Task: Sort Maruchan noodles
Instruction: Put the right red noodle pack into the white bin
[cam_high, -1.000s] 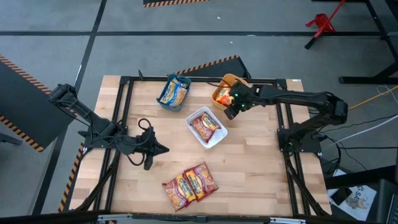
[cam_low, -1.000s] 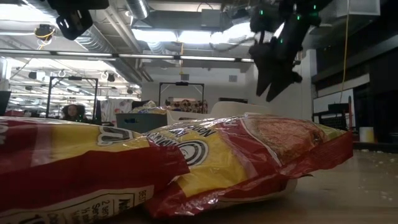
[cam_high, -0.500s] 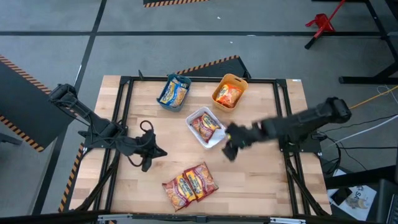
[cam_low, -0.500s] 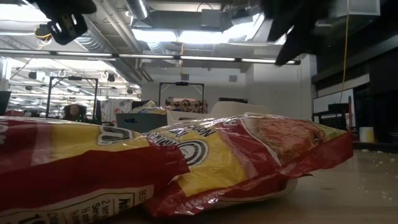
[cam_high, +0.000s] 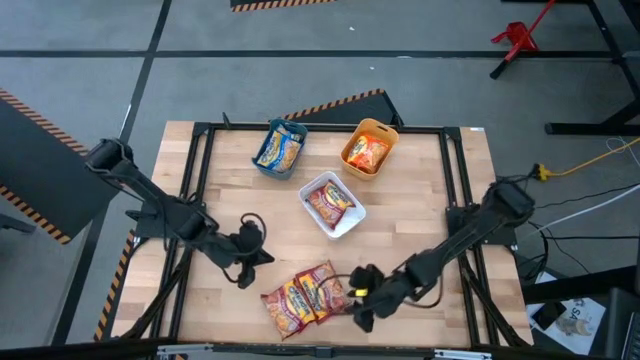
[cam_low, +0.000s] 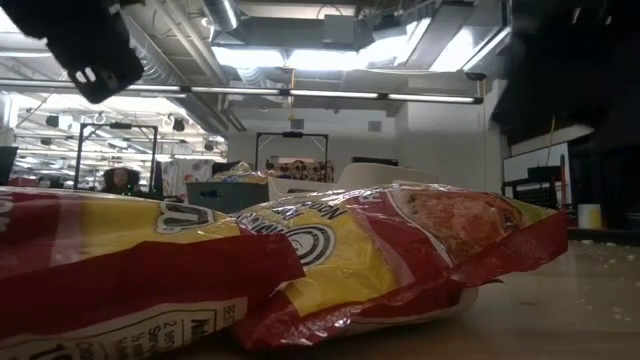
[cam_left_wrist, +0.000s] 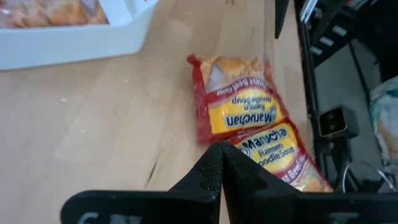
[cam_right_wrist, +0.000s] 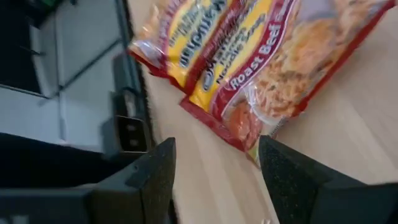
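Note:
Two dark red Maruchan packets (cam_high: 305, 295) lie flat side by side near the table's near edge; they fill the foreground of the low view (cam_low: 380, 250). My right gripper (cam_high: 358, 300) is open and low, just right of them. In the right wrist view its fingers (cam_right_wrist: 214, 180) stand apart before the nearest packet's corner (cam_right_wrist: 255, 140), touching nothing. My left gripper (cam_high: 245, 268) is shut and hovers left of the packets, which show ahead of its fingers (cam_left_wrist: 221, 158) in the left wrist view (cam_left_wrist: 239, 109). Other packets lie in the bins.
Three bins stand on the table's far half: a teal one (cam_high: 280, 148) with a blue packet, an orange one (cam_high: 368, 150) with an orange packet, a white one (cam_high: 345, 222) with a dark red packet. Bare wood lies between the bins and the loose packets.
My right gripper has swung from above the orange bin at the far edge across the table toward the near edge and come down beside the two loose packets. My left gripper has shifted a little toward the near edge and the packets. The packets have stayed in place.

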